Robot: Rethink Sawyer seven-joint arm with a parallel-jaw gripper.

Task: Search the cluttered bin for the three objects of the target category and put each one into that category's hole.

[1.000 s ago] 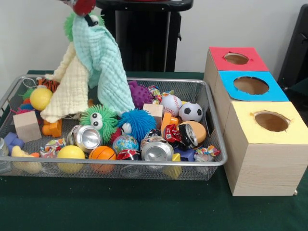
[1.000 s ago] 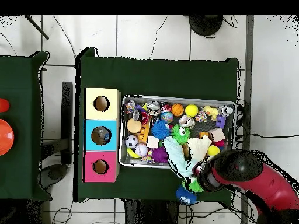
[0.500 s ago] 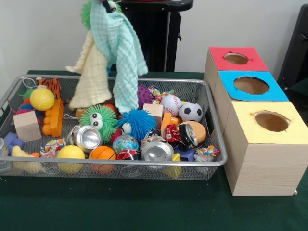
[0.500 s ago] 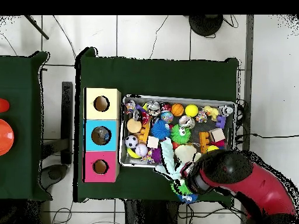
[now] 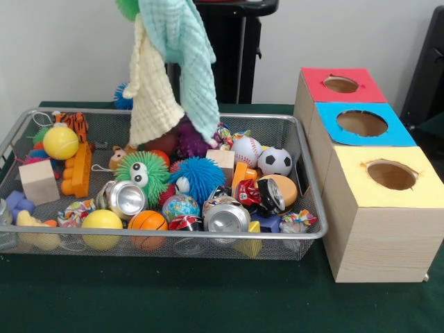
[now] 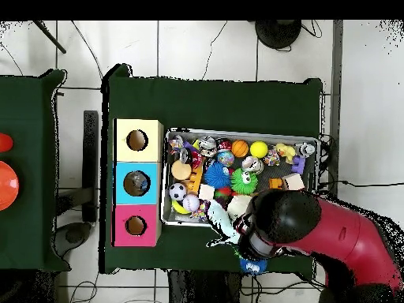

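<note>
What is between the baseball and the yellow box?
In the front view, the soccer ball sits between the baseball and the yellow box, then the bin's wire wall.

No text, label or number can be read anywhere.

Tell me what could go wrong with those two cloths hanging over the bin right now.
The mint-green muslin cloth and pale-yellow muslin cloth hang together, so both may reach one hole. Their hems dangle near the purple spiky ball inside the wire-mesh bin and could snag. The grip is out of sight; either cloth might slip.
</note>
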